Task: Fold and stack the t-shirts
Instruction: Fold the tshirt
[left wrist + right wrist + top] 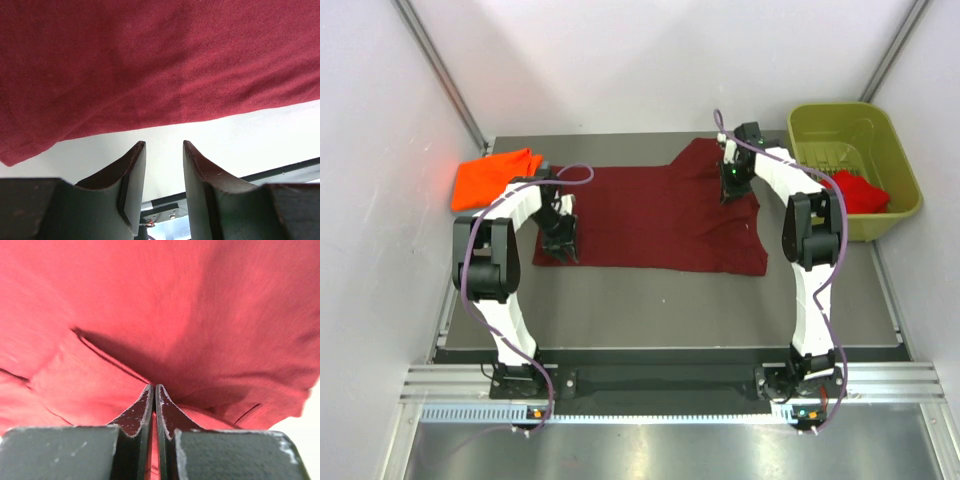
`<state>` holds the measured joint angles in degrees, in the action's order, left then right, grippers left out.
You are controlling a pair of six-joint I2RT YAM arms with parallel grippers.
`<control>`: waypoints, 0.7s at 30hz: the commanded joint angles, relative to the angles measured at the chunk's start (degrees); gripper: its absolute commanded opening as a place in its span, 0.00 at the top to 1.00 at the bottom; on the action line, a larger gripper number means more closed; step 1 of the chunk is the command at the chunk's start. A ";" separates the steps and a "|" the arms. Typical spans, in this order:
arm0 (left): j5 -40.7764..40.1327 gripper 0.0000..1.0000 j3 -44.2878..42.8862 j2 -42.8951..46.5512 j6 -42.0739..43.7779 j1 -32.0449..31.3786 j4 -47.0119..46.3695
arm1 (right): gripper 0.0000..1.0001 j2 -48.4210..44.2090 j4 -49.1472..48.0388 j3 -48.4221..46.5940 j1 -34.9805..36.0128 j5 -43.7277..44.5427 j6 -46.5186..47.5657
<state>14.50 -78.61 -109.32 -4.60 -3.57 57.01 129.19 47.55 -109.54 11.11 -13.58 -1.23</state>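
A dark maroon t-shirt (660, 220) lies spread flat across the middle of the table. My right gripper (733, 190) is at its far right part, near the sleeve. In the right wrist view this gripper (154, 387) is shut, with a fold of the maroon cloth (150, 305) pinched at the tips. My left gripper (560, 245) is at the shirt's near left corner. Its fingers (164, 145) stand open with nothing between them, and the maroon hem (150, 60) lies just past the tips. A bright orange t-shirt (495, 178) lies folded at the far left. A bright red t-shirt (860, 190) lies in the bin.
An olive-green plastic bin (840, 112) stands at the far right of the table, beside the right arm. White walls close in the table on the left, right and back. Purple cables loop along both arms.
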 commanded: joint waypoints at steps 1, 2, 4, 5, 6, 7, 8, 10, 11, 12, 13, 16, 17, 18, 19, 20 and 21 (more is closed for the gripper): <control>0.09 0.59 -1.37 -0.72 -0.41 -0.56 -0.24 | 1.00 -0.16 -2.46 -5.51 0.05 -0.04 0.18; 0.00 0.59 -1.46 -0.90 -0.41 -0.64 -0.24 | 1.00 -0.08 -2.72 -5.86 0.05 -0.04 0.09; -0.09 0.59 -1.63 -0.99 -0.41 -0.82 -0.15 | 1.00 0.45 -3.08 -6.74 0.22 -0.21 0.00; -0.18 0.59 -1.64 -0.99 -0.50 -0.91 -0.15 | 1.00 0.63 -2.99 -6.92 0.31 -0.30 0.00; -0.18 0.59 -1.72 -1.07 -0.41 -1.00 -0.24 | 1.00 0.89 -3.16 -6.92 0.40 -0.30 -0.08; -0.26 0.59 -1.64 -1.07 -0.41 -1.17 -0.24 | 0.96 1.41 -3.25 -6.92 0.57 -0.30 -0.26; -0.35 0.59 -1.64 -1.07 -0.50 -1.26 -0.15 | 0.89 1.86 -2.99 -7.18 0.66 -0.30 -0.43; -0.53 0.58 -1.72 -0.90 -0.41 -1.44 -0.24 | 0.62 2.12 -2.90 -6.83 1.01 0.75 -0.35; -0.61 0.58 -1.64 -0.64 -0.41 -1.44 -0.24 | 0.53 2.04 -2.81 -6.74 1.10 1.19 -0.17; -1.31 0.58 -1.72 -0.37 -0.41 -1.44 -0.32 | 0.49 1.43 -2.73 -6.83 1.19 2.32 0.09; -2.01 0.58 -1.90 -0.02 -0.41 -1.44 -0.76 | 0.40 0.81 -2.73 -6.66 1.19 2.86 0.01; -7.11 0.57 -2.95 2.00 -0.15 -1.35 -0.68 | 0.40 -2.95 -2.20 -5.78 0.67 5.49 0.01; -8.60 0.55 -3.04 3.31 0.46 -1.17 -0.68 | 0.40 -4.28 -2.02 -4.21 0.32 5.50 -0.17; -9.83 0.54 -3.22 3.84 0.56 -1.09 -0.68 | 0.41 -5.77 -1.59 -3.06 -0.21 5.59 -0.95; -12.02 0.52 -3.13 4.46 0.56 -0.65 -0.76 | 0.41 -8.92 -1.32 -1.83 -1.26 5.32 -1.40; -12.39 0.52 -2.87 5.33 0.56 -0.38 -0.85 | 0.41 -10.60 -0.88 0.96 -1.79 4.97 -1.66; -12.48 0.49 -2.69 5.86 0.64 -0.12 -1.03 | 0.42 -12.19 0.08 2.64 -2.32 4.36 -1.93</control>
<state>6.46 -79.42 -108.66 -4.40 -4.51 56.71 126.30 46.26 -109.60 10.76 -9.74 -1.96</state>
